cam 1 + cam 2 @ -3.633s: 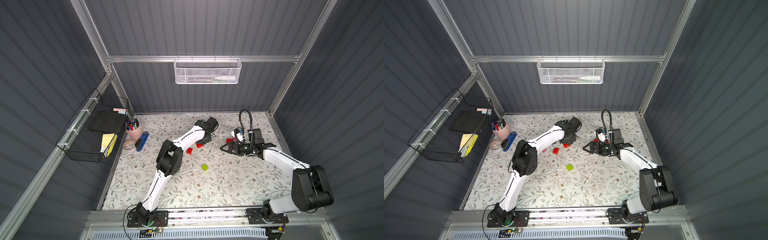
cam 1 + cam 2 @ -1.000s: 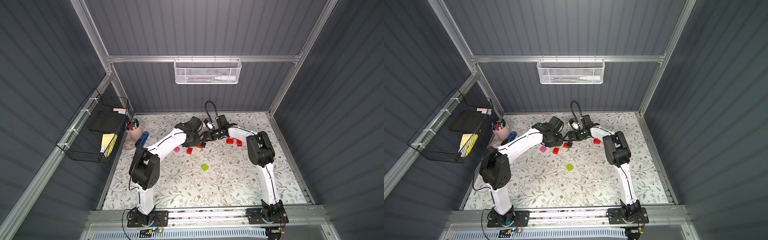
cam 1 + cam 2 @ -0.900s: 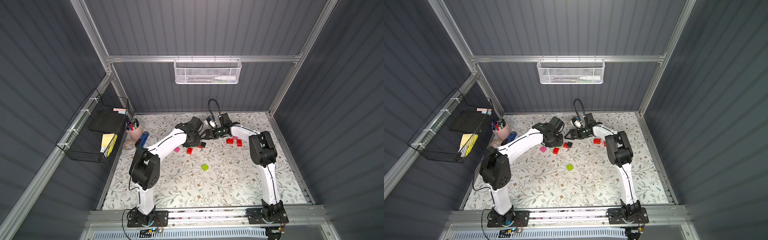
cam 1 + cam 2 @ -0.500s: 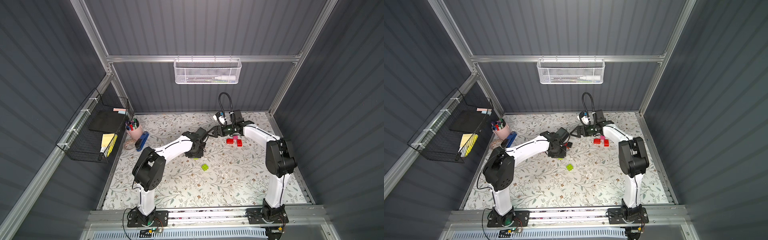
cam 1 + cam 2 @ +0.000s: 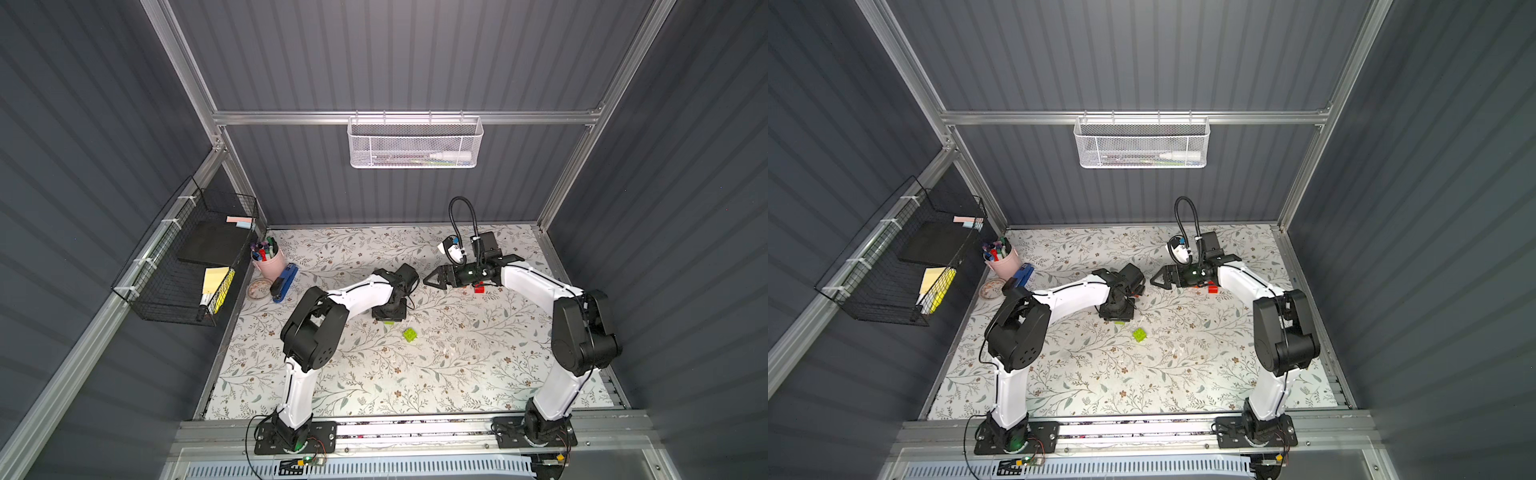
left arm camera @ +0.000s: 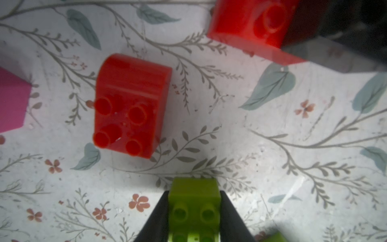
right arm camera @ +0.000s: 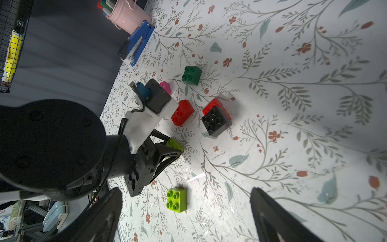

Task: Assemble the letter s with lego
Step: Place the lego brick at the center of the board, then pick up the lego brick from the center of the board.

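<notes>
The left fingers [image 6: 159,213] grasp a lime brick [image 6: 194,209] by its sides on the tabletop [image 6: 272,146], near a red brick [image 6: 129,104]. The right fingers [image 7: 272,213] are spread wide, holding nothing. Another lime brick [image 7: 177,200] lies loose.

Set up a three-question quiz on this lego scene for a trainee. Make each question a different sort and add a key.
1. True or false: the right gripper is open and holds nothing.
2. Multiple choice: what colour is the brick between the fingers of the left gripper? A red, B lime green, C black.
3. Short answer: in the right wrist view, the black brick touches a brick of what colour?

Key
1. True.
2. B, the lime green brick.
3. Red: the red brick right behind it.
</notes>
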Motion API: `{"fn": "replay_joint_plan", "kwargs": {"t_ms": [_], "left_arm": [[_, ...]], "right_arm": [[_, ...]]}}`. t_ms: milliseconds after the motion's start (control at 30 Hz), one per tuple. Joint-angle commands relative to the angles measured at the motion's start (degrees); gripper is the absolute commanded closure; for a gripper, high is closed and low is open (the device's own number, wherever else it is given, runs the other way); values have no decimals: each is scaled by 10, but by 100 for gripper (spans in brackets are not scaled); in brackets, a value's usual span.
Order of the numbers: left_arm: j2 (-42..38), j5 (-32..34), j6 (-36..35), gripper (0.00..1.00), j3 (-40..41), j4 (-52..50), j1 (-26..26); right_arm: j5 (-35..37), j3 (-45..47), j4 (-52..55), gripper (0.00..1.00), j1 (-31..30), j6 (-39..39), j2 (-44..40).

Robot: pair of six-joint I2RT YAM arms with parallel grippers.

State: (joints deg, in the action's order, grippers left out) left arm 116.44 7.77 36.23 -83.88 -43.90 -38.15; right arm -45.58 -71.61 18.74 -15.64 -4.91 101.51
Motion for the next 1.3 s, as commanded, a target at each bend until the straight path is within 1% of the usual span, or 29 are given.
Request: {"fn": "replay_joint_plan", "kwargs": {"t_ms": [0,200,300,367,467,533,1267], "left_arm": [[13,14,-10,53,-8,-18,1],[7,17,-11,52,-26,-35,1],[5,16,-12,53,-34,-43,1],[3,10,-12,56,-33,-38,1],[7,-16,-10,61,-29,-37,1],[10,-26,-4,61,-27,-50,1],[14,-38,-15,59,-26,-51,11]], "right_arm": [[3,12,12,3,6,12,-14],[1,20,11,3,10,11,-14],[1,19,10,3,11,11,-12],[-1,20,10,3,12,10,-11],[-4,16,10,3,12,10,-8],[-4,15,12,3,12,11,-7],[-6,16,17,3,14,12,0]]}}
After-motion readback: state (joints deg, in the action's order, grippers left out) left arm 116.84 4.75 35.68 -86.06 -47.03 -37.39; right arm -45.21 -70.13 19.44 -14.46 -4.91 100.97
